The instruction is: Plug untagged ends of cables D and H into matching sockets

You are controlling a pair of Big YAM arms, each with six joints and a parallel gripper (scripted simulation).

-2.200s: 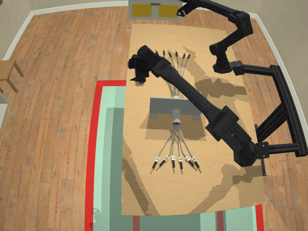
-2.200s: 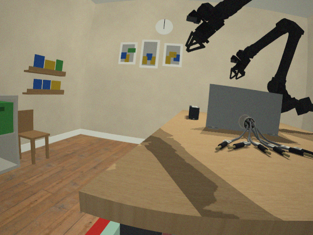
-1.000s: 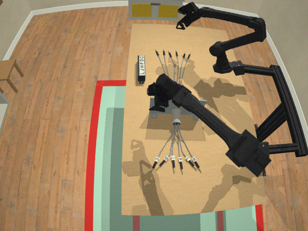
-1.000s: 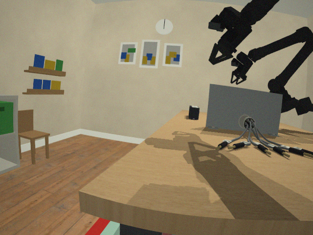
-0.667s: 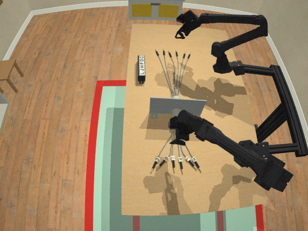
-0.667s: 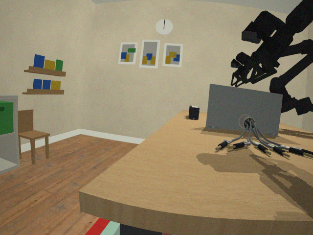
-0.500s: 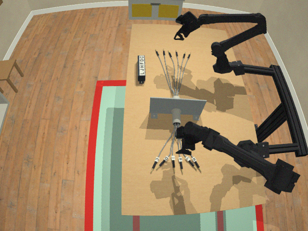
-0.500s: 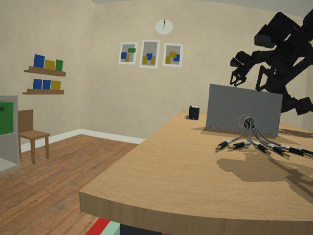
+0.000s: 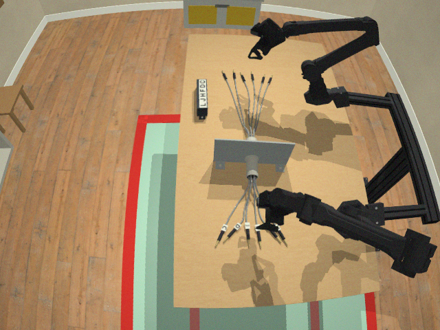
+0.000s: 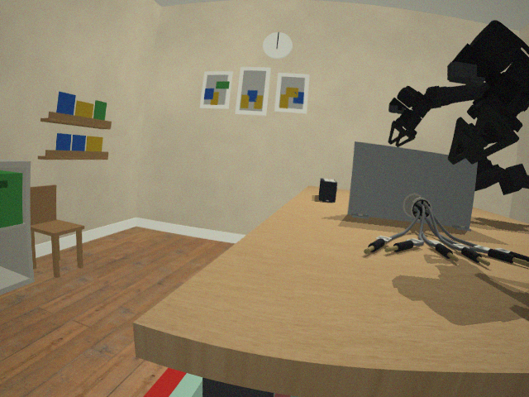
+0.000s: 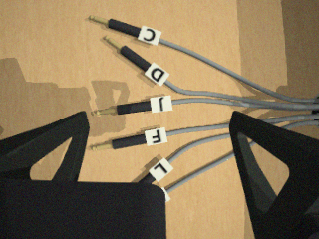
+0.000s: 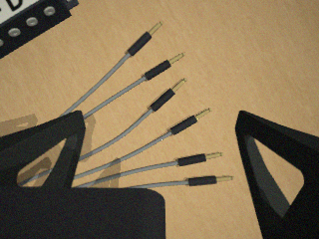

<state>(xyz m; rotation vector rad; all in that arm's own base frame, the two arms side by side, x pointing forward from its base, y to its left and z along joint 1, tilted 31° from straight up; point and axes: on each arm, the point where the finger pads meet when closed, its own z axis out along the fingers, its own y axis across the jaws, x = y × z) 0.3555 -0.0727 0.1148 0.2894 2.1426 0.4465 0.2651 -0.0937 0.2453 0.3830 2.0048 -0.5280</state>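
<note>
The black junction box, labelled L J H F D C, lies near the table's left edge; one corner of it shows in the right wrist view. Several grey cables run through a conduit in a grey panel. Their untagged plugs fan out beyond the panel and also show in the right wrist view. The tagged ends lie on the near side: C, D, J, F, L; one more tag is mostly hidden. My left gripper is open above the tagged ends. My right gripper is open, high beyond the untagged plugs.
A grey cabinet with yellow doors stands behind the table's far end. The arms' black frame stands along the right side. A wooden chair stands off to the left on the floor.
</note>
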